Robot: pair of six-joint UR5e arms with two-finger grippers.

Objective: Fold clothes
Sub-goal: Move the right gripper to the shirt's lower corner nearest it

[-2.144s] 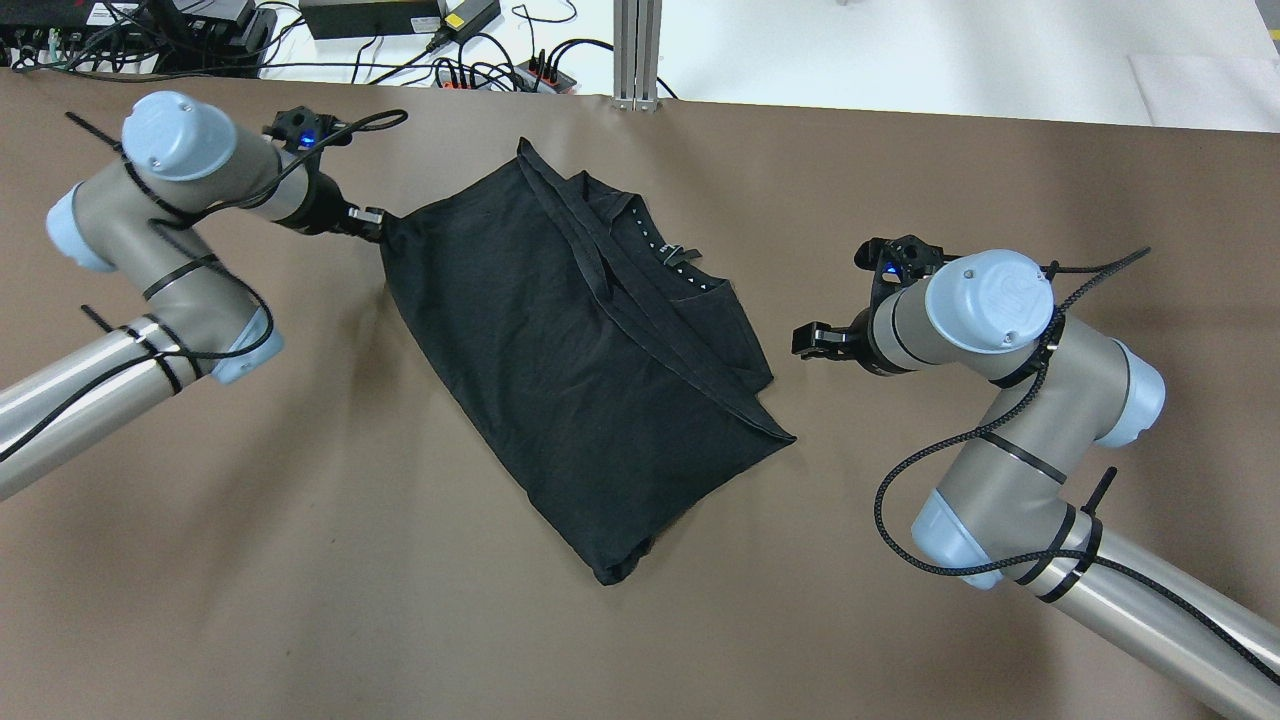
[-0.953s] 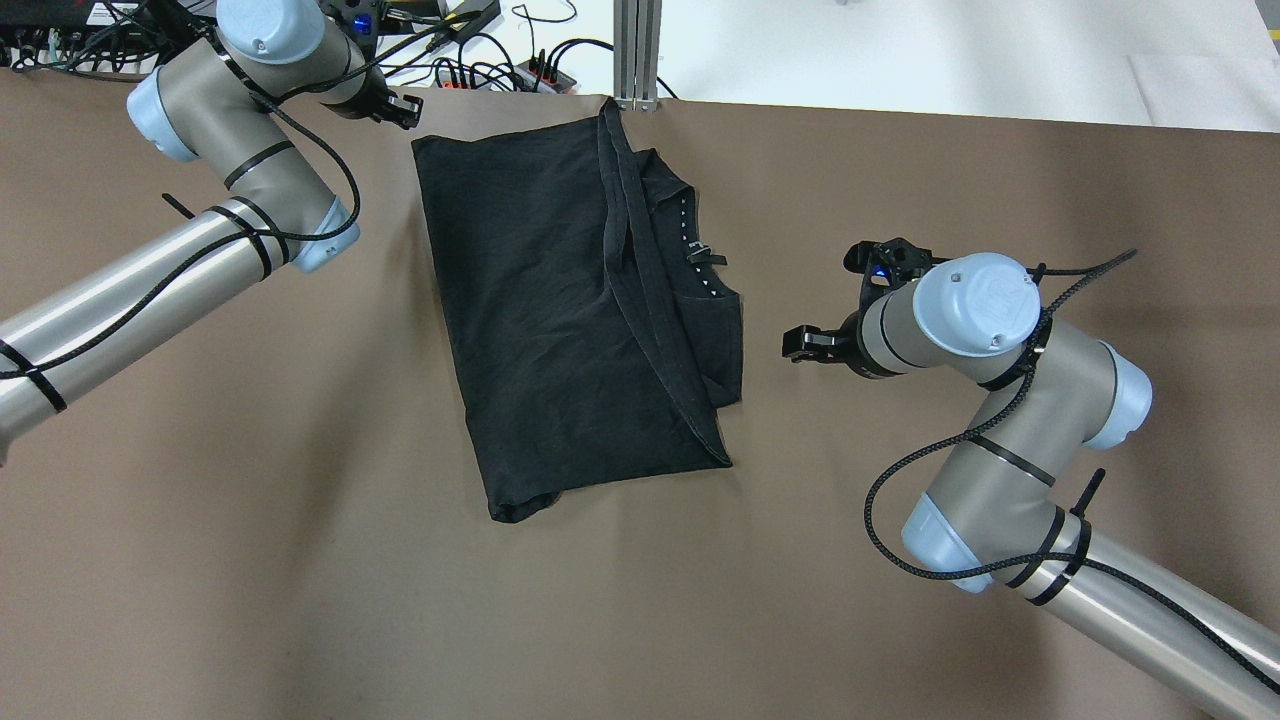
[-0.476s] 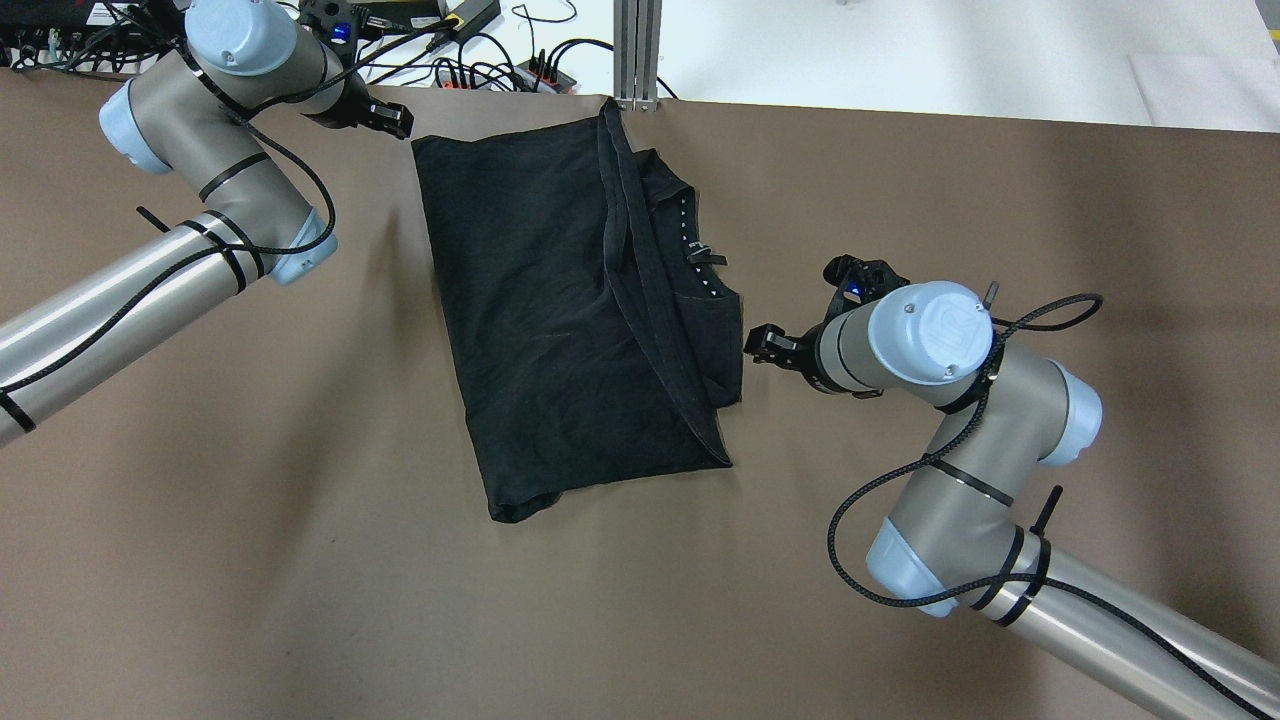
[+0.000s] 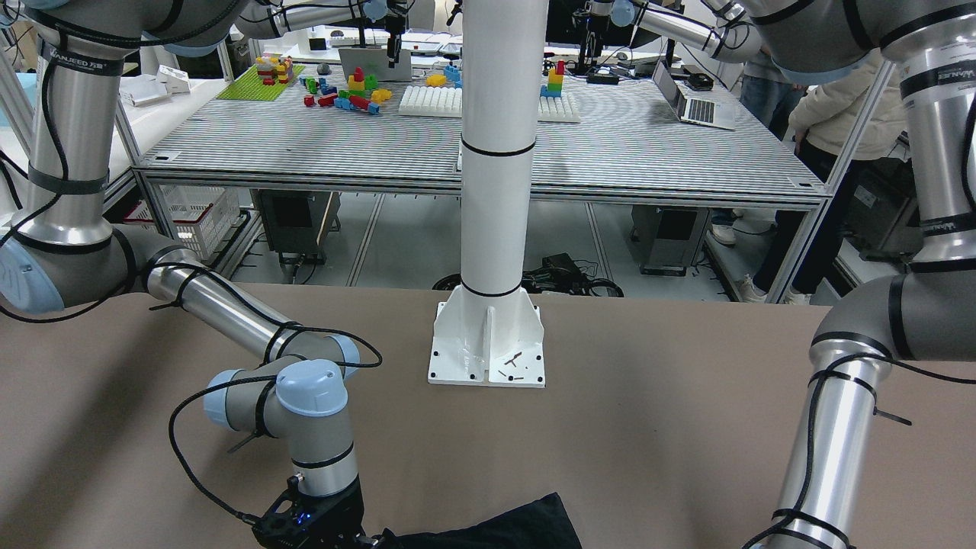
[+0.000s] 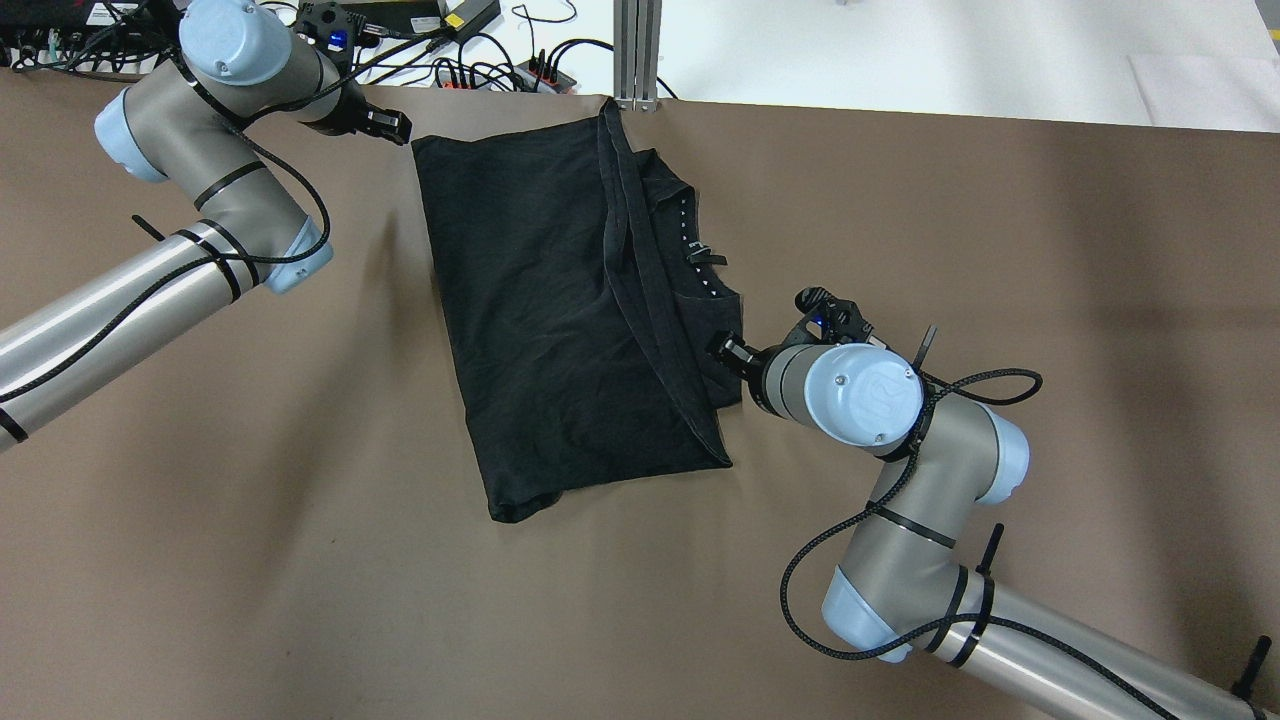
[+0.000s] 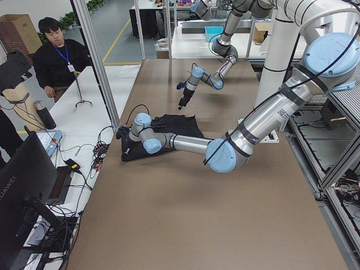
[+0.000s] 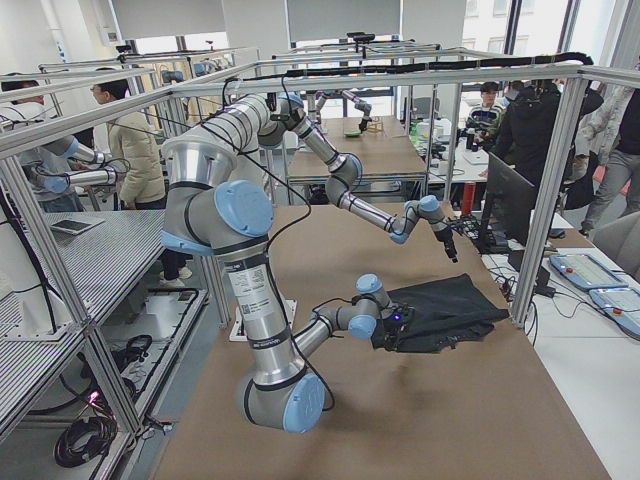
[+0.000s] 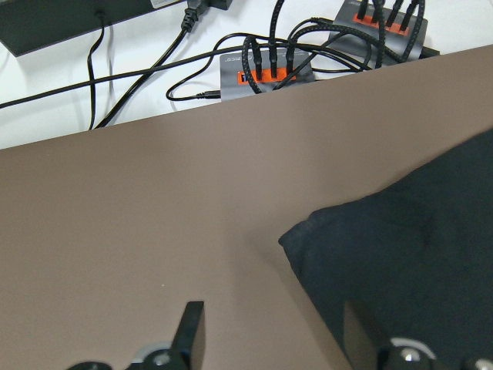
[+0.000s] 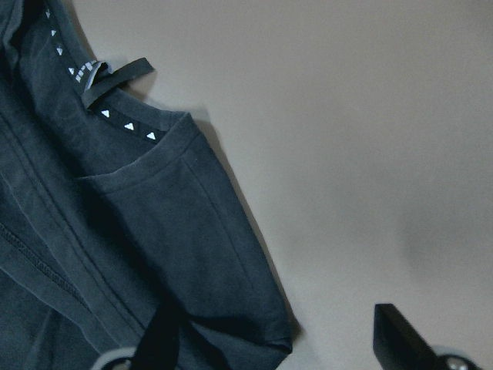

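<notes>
The clothes point(image 5: 560, 300) lie part-folded against the tabletop's point(image 5: 300, 600) far edge. The left hand point(image 5: 395, 127), jaws apart, hovers off their far corner. The right hand point(image 5: 725, 352), also apart, straddles their side edge. It likely needs to pinch next, then fold across.

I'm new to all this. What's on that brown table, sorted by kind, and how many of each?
Black garment: 1
Robot arms, left and right: 2
White pillar: 1
Total: 4
</notes>
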